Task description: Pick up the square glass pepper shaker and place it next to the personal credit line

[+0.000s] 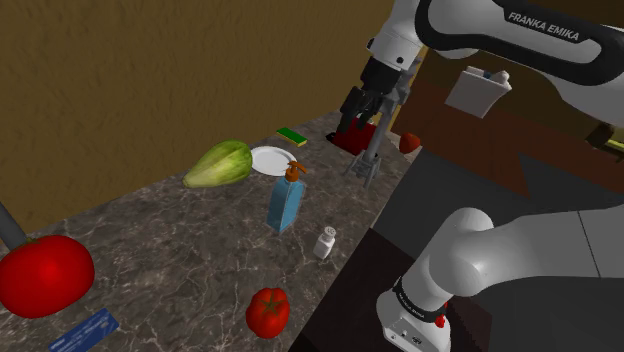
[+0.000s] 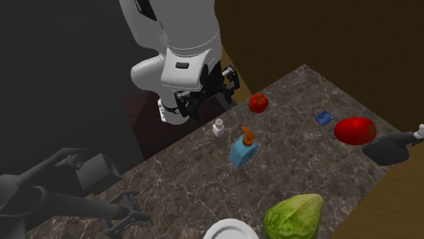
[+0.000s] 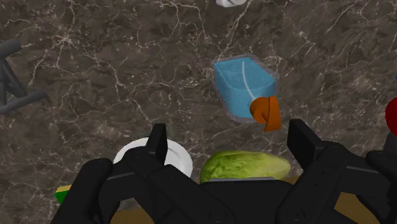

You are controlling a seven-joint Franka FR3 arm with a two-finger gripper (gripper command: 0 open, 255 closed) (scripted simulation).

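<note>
One each: shaker (image 1: 325, 243), blue bottle (image 1: 286, 203), plate (image 1: 270, 160), lettuce (image 1: 218, 164), card (image 1: 85, 331), sponge (image 1: 292, 135), tomato (image 1: 42, 275), red pepper (image 1: 267, 312)

1. A dark marble counter (image 1: 170, 240) fills the shoulder view's lower left.
2. Centre: lettuce (image 1: 218, 164), plate (image 1: 270, 159), sponge (image 1: 292, 135), bottle (image 1: 286, 203), shaker (image 1: 325, 243).
3. Lower left: tomato (image 1: 44, 275), card (image 1: 84, 331).
4. Bottom centre: pepper (image 1: 268, 311).

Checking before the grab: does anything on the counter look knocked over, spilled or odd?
Nothing stands out. The shaker and soap bottle stand upright on the counter; nothing is spilled, though the shaker sits near the edge.
</note>
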